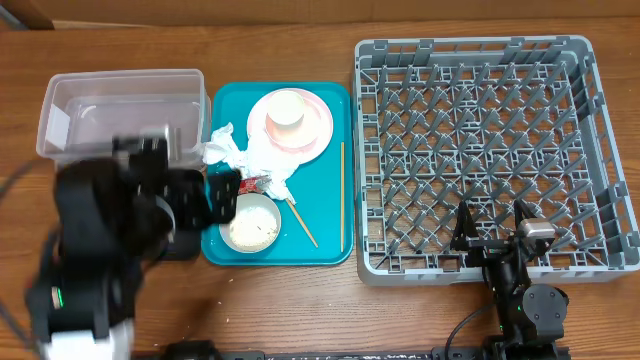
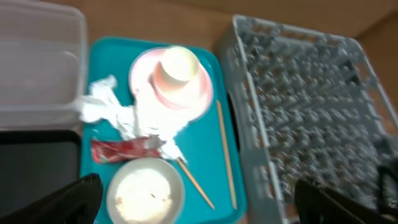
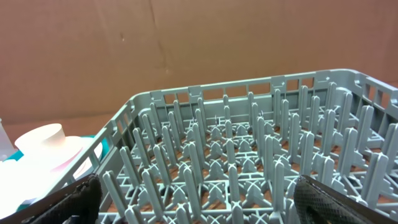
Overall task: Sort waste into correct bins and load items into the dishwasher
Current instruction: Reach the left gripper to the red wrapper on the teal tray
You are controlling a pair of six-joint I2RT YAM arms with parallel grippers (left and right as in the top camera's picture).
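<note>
A pale pink plate (image 1: 310, 130) with a cream cup (image 1: 287, 110) on it lies at the back of the teal tray (image 1: 325, 180). Crumpled napkins (image 2: 115, 112), a red wrapper (image 2: 121, 149) and a white bowl (image 2: 146, 193) holding rice sit in front of it. Two chopsticks (image 2: 225, 152) lie on the tray's right side. My left gripper (image 2: 199, 208) is open above the bowl, blurred in the overhead view (image 1: 212, 200). My right gripper (image 3: 202, 202) is open over the near edge of the grey dish rack (image 1: 470, 45), holding nothing.
The clear tub (image 1: 120, 100) stands left of the teal tray. In front of it is the black tray (image 2: 37, 162), mostly hidden under my left arm in the overhead view. A brown wall rises behind the rack.
</note>
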